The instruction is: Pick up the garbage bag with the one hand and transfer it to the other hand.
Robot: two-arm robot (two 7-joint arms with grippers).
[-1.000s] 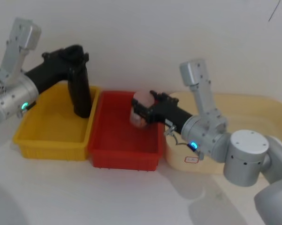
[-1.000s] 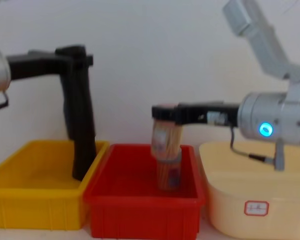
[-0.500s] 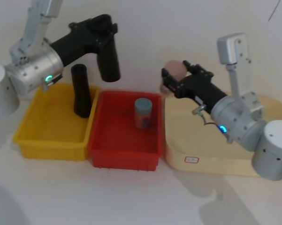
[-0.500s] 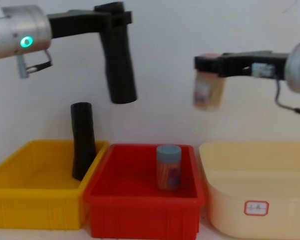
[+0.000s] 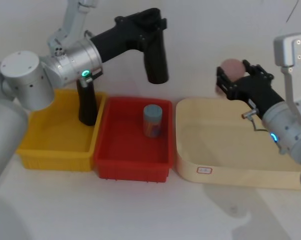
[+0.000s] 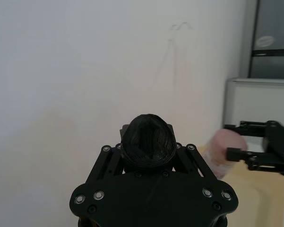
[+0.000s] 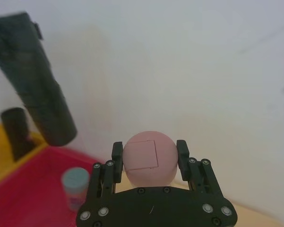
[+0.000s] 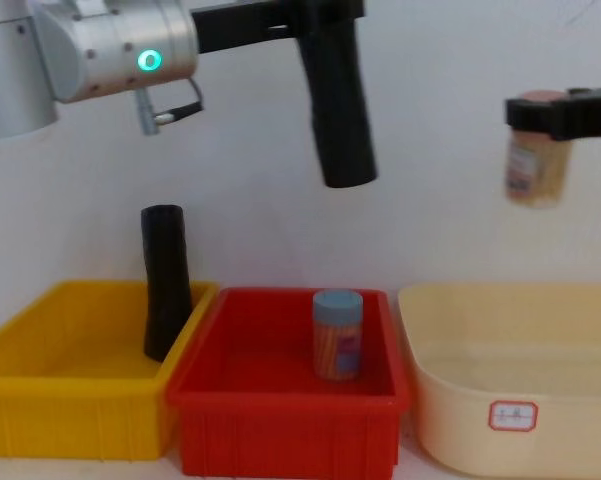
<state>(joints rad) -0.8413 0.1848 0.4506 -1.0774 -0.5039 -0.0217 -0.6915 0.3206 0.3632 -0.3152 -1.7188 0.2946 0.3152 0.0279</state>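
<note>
The garbage bag (image 5: 156, 59), a matte black roll, hangs upright in the air above the back of the red bin (image 5: 132, 167). My left gripper (image 5: 151, 22), on the arm with the green ring light, is shut on its upper end. In the chest view the garbage bag (image 8: 340, 120) hangs well above the bins. My right gripper (image 5: 234, 79), on the arm with the blue light, is shut on a pink-lidded jar (image 5: 231, 67) held above the cream tub (image 5: 230, 170). The two grippers are far apart.
A second, slimmer black roll (image 5: 86, 102) leans in the yellow bin (image 5: 50, 150) at its right wall. A blue-lidded jar (image 5: 152, 120) stands upright in the red bin. The three containers sit side by side against a white wall.
My left gripper lifted the garbage bag out of the yellow bin and carried it up and to the right. My right gripper lifted the pink-lidded jar from the red bin and moved over the cream tub.
</note>
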